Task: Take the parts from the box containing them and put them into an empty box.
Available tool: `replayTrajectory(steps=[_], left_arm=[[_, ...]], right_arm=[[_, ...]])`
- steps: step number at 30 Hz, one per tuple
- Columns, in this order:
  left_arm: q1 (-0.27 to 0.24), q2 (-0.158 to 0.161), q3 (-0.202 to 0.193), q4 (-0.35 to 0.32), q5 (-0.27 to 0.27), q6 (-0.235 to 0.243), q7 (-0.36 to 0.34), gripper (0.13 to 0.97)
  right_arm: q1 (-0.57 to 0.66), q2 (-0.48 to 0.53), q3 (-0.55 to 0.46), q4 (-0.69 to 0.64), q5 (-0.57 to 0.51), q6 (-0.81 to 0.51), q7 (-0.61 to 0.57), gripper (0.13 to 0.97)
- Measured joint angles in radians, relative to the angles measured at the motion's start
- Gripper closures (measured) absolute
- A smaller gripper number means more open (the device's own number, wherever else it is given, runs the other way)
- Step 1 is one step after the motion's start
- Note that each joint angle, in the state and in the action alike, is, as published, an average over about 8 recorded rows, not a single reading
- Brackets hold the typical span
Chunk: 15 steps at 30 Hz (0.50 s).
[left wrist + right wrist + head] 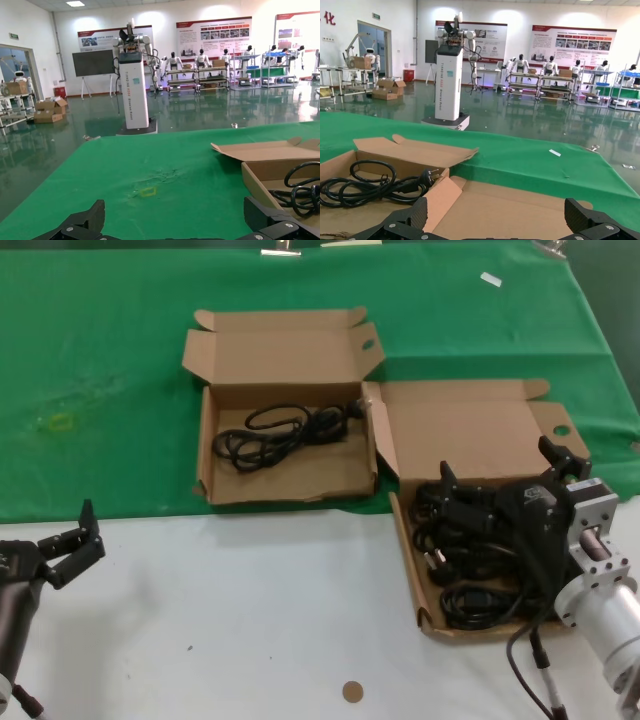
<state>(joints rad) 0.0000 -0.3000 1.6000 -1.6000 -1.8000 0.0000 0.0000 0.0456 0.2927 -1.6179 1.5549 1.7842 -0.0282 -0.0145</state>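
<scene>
The right tool [500, 480] is held spread open directly over the parts [470, 540] in the box containing them [405, 530].

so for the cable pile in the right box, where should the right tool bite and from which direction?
Judging by the head view, grab a bunched section of loops in the cable pile, not a single strand or plug. Come straight down from above: the right box is shallow and open-topped, its lid folded back. The right tool hovers open over it.
</scene>
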Motion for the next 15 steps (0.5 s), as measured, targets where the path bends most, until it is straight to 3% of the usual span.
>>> replayTrajectory(steps=[15], left_arm=[[0.000, 0.000, 0.000, 0.000, 0.000, 0.000, 0.000, 0.132]], right_arm=[[0.000, 0.000, 0.000, 0.000, 0.000, 0.000, 0.000, 0.129]])
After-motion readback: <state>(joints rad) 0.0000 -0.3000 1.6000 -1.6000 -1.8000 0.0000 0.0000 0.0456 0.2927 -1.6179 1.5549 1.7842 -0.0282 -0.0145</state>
